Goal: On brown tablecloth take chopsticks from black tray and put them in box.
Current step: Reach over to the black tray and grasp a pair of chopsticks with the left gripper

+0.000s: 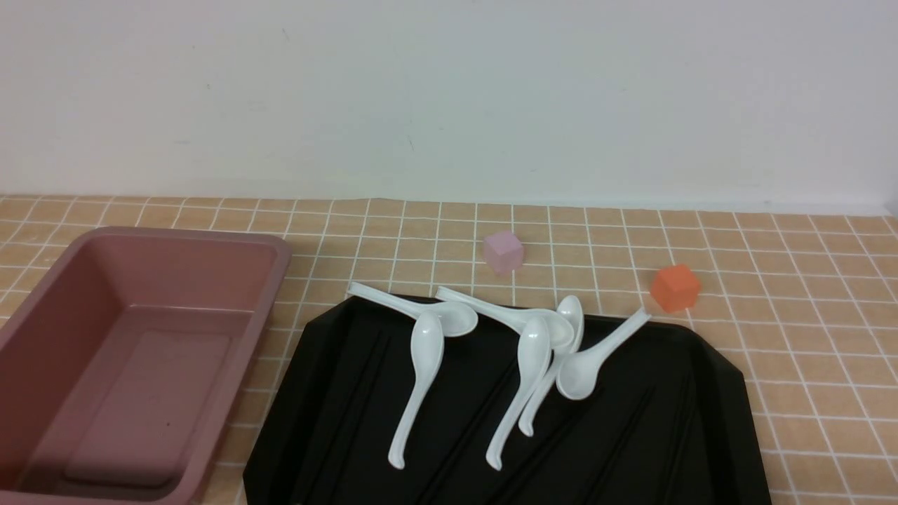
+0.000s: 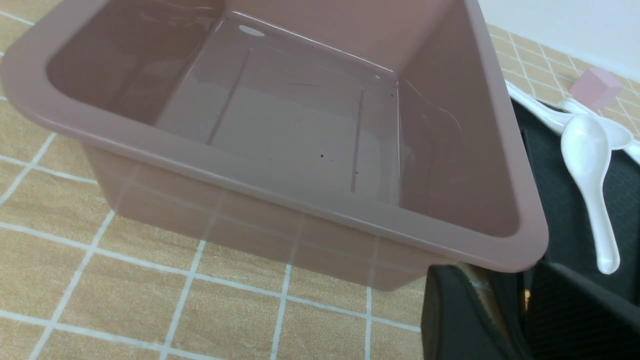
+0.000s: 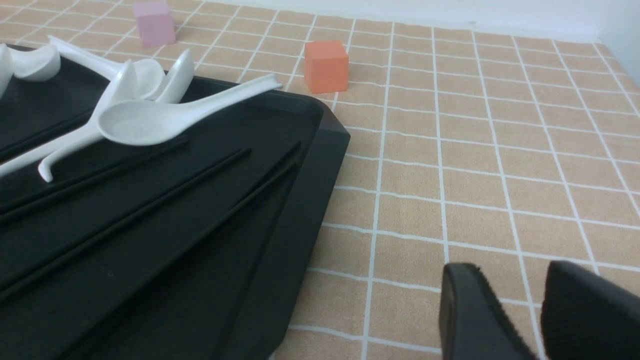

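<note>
Chopsticks flat in black tray, centre of tabletop near edge; white spoons across some. Box at near-left corner, just beside tray. Brown tablecloth open toward right edge. Left jaws by box corner, right jaws over cloth: both slightly parted, holding nothing.

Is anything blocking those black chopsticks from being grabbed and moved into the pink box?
White spoons lie across some chopsticks at the black tray's far end; the near lengths are bare. Nothing visible stands between tray and box.
</note>
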Controlling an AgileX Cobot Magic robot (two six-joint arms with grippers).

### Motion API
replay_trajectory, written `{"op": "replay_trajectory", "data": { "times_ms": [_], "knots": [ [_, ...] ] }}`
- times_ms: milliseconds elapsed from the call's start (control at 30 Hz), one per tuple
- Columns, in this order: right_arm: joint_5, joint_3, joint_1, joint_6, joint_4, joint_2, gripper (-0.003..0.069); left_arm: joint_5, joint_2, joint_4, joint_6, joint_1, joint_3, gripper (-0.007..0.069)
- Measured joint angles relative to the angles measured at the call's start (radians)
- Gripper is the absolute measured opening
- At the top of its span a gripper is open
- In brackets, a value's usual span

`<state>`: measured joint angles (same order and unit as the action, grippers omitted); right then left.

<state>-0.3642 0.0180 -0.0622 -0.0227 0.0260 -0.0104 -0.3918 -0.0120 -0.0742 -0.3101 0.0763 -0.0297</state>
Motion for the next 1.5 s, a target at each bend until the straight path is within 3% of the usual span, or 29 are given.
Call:
{"op": "replay_trajectory", "data": {
  "times_ms": [233, 367, 600, 767, 1167, 1300, 1433, 1500],
  "knots": [
    [0.0, 0.0, 0.0, 0.0, 0.0, 0.0, 0.0239, 0.0, 0.0, -0.011, -0.003, 0.0, 0.0, 0.0238],
    [0.0, 0.0, 0.0, 0.0, 0.0, 0.0, 0.0239, 0.0, 0.0, -0.132, -0.077, 0.0, 0.0, 0.0238],
    [0.0, 0.0, 0.0, 0.0, 0.0, 0.0, 0.0239, 0.012, 0.0, -0.769, -0.433, 0.0, 0.0, 0.0239],
    [0.0, 0.0, 0.0, 0.0, 0.0, 0.0, 0.0239, 0.063, 0.0, -0.903, -0.454, 0.0, 0.0, 0.0239],
    [0.0, 0.0, 0.0, 0.0, 0.0, 0.0, 0.0239, 0.309, 0.0, -0.941, -0.323, 0.0, 0.027, 0.0235],
    [0.0, 0.0, 0.0, 0.0, 0.0, 0.0, 0.0239, 0.364, 0.004, -0.894, -0.175, 0.0, 0.169, 0.0157],
    [0.0, 0.0, 0.0, 0.0, 0.0, 0.0, 0.0239, 0.245, 0.163, -0.83, 0.026, 0.0, 0.355, 0.0004],
    [0.0, 0.0, 0.0, 0.0, 0.0, 0.0, 0.0239, 0.09, 0.294, -0.783, 0.094, 0.0, 0.435, -0.0013]
  ]
}}
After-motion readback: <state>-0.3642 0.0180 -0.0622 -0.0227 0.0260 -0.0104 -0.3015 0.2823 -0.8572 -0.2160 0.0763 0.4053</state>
